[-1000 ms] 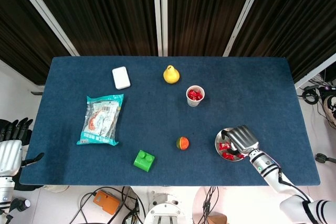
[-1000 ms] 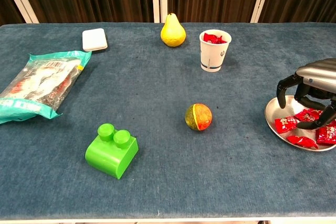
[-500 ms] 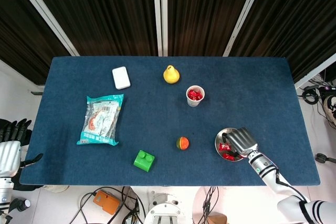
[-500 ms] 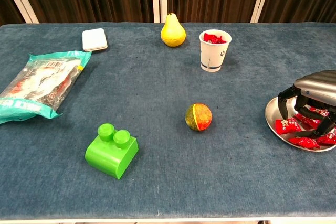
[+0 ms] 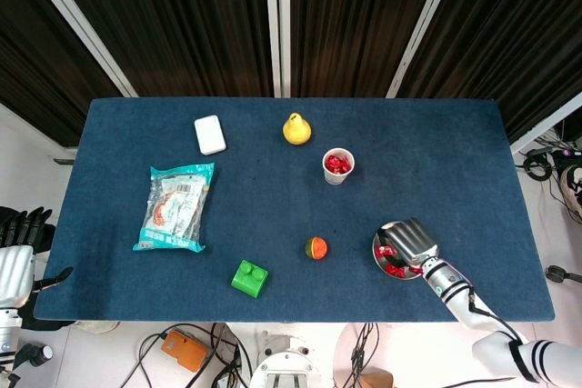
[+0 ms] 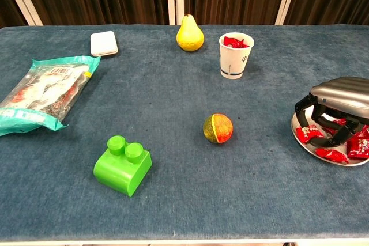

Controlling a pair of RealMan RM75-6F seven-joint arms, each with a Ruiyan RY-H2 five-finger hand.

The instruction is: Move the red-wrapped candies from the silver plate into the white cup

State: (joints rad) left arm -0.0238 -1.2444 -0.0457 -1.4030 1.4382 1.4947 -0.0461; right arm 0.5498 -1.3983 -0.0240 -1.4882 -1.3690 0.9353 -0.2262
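Observation:
The silver plate [image 6: 298, 137] sits near the table's front right and holds several red-wrapped candies [image 6: 331, 154]. My right hand [image 6: 338, 95] is low over the plate, palm down, its fingers curled among the candies. One candy [image 6: 311, 133] lies between the fingers and thumb; whether it is gripped is unclear. From the head view, that hand [image 5: 410, 236] covers most of the plate [image 5: 377, 253]. The white cup [image 6: 235, 56] stands farther back and left, with red candies [image 6: 235, 42] showing at its top. My left hand [image 5: 18, 256] hangs off the table's left edge, holding nothing.
An orange-green ball [image 6: 218, 128] lies between plate and table middle. A yellow pear [image 6: 189, 34] stands left of the cup. A green brick [image 6: 123, 165], a teal snack bag [image 6: 43, 93] and a white box [image 6: 104, 43] occupy the left half.
My right hand has sunk onto the plate and shifted a little left, its fingers now down among the candies. The left hand has not moved.

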